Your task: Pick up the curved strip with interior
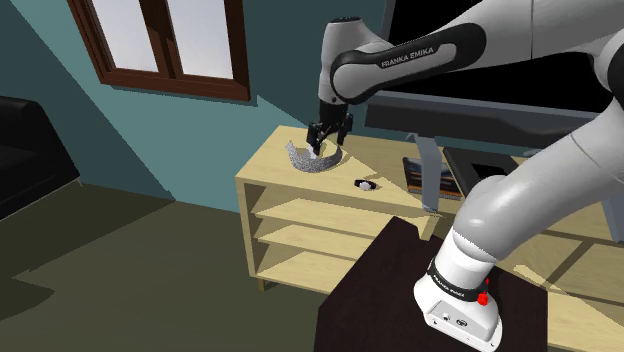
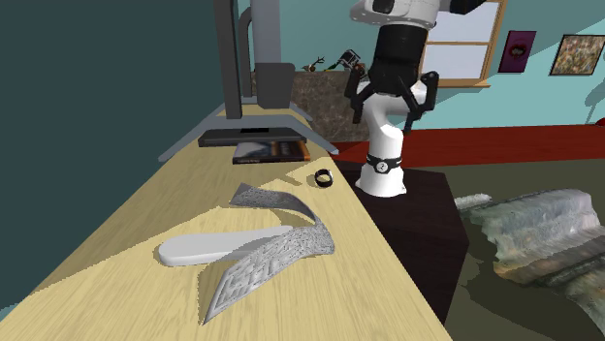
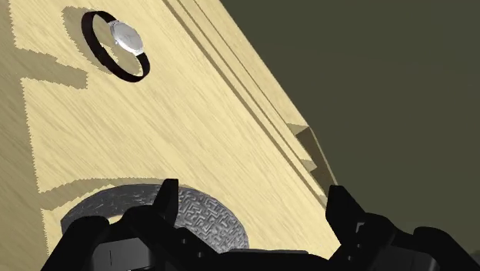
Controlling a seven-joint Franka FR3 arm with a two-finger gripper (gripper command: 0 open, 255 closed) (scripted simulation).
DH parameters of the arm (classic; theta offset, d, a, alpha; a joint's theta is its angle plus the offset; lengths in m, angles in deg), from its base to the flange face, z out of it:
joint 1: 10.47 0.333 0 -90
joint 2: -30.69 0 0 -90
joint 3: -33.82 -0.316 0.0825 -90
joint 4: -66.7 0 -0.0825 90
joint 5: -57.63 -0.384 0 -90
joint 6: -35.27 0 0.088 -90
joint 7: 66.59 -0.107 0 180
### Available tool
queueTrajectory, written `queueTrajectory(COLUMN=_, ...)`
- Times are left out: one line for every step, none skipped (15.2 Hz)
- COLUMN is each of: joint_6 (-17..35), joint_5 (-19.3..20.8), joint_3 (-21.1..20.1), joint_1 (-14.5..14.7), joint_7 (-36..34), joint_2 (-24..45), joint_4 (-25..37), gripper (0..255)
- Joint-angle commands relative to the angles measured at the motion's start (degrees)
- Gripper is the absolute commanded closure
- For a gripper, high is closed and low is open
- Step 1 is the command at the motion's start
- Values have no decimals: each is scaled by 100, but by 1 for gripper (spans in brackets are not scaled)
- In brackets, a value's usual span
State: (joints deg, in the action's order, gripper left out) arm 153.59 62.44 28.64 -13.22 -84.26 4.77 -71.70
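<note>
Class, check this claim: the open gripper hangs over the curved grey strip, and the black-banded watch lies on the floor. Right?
No: the black-banded watch lies on the wooden top, as the shoulder view shows. The rest, gripper over curved grey strip, holds.

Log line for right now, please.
tool: open, over strip | strip: on shelf top, not held | watch: nearby | phase: pre-grasp

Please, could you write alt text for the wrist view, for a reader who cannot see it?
The open black end effector hangs over a pale wooden tabletop, with part of a grey patterned curved strip showing by one finger. Farther off lies a black ring with a silver face, and dark floor lies past the table edge.
</note>
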Motion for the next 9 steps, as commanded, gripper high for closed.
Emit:
queueTrajectory(joint_6=411, joint_5=121, joint_3=-41, joint_1=-96, joint_7=-196, joint_2=385, joint_4=112, gripper=0)
queueTrajectory(joint_6=604, joint_5=191, joint_3=-67, joint_1=-141, joint_7=-306, joint_2=577, joint_4=170, gripper=0)
queueTrajectory(joint_6=789, joint_5=267, joint_3=-91, joint_1=-187, joint_7=-420, joint_2=772, joint_4=238, gripper=0)
queueTrajectory(joint_6=967, joint_5=350, joint_3=-114, joint_1=-232, joint_7=-539, joint_2=969, joint_4=315, gripper=0)
queueTrajectory(joint_6=1136, joint_5=439, joint_3=-135, joint_1=-277, joint_7=-663, joint_2=1168, joint_4=400, gripper=0)
queueTrajectory(joint_6=1296, joint_5=536, joint_3=-154, joint_1=-322, joint_7=-790, joint_2=1368, joint_4=495, gripper=0)
queueTrajectory(joint_6=1448, joint_5=640, joint_3=-170, joint_1=-365, joint_7=-922, joint_2=1569, joint_4=598, gripper=0)
queueTrajectory(joint_6=1589, joint_5=750, joint_3=-182, joint_1=-406, joint_7=-1058, joint_2=1771, joint_4=710, gripper=0)
queueTrajectory(joint_6=1722, joint_5=866, joint_3=-190, joint_1=-443, joint_7=-1197, joint_2=1973, joint_4=830, gripper=0)
